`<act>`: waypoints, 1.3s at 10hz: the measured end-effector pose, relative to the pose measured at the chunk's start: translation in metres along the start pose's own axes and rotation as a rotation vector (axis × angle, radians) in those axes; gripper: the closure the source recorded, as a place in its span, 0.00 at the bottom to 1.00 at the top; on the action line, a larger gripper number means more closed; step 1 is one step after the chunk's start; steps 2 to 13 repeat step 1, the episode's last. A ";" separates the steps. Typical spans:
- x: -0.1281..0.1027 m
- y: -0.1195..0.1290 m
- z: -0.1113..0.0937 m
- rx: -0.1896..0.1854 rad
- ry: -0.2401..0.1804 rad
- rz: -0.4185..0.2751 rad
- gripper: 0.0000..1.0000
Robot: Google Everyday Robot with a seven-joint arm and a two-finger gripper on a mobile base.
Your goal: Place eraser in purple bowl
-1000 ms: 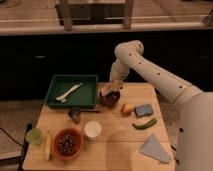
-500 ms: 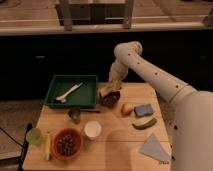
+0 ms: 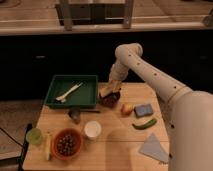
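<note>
**Camera view: gripper low over the purple bowl by the tray's corner**

In the camera view we see the white arm (image 3: 150, 70) bend down from the right, with the gripper (image 3: 110, 92) just above the purple bowl (image 3: 110, 99). A tan block, which we take for the eraser (image 3: 107, 91), sits at the gripper's tip right over the bowl; we cannot tell whether it is held or lies in the bowl.

The bowl stands near the back of the wooden table (image 3: 117, 145), just beside the right front corner of the green tray (image 3: 72, 91), in which a white utensil (image 3: 69, 92) lies. To the bowl's right are a peach-coloured fruit (image 3: 127, 108), the blue sponge (image 3: 143, 110) and a green pepper (image 3: 144, 123). In front of the bowl lie a small metal cup (image 3: 75, 115), a white cup (image 3: 92, 129) and the orange bowl (image 3: 66, 143); a green cup (image 3: 34, 136) and a banana (image 3: 48, 146) keep to the left front edge, a grey cloth (image 3: 154, 148) to the right front corner. Bare wood shows in the middle front.
</note>
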 end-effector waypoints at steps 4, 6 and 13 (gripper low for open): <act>0.001 0.000 0.002 0.000 -0.004 0.003 0.99; 0.001 0.000 0.002 0.000 -0.004 0.003 0.99; 0.001 0.000 0.002 0.000 -0.004 0.003 0.99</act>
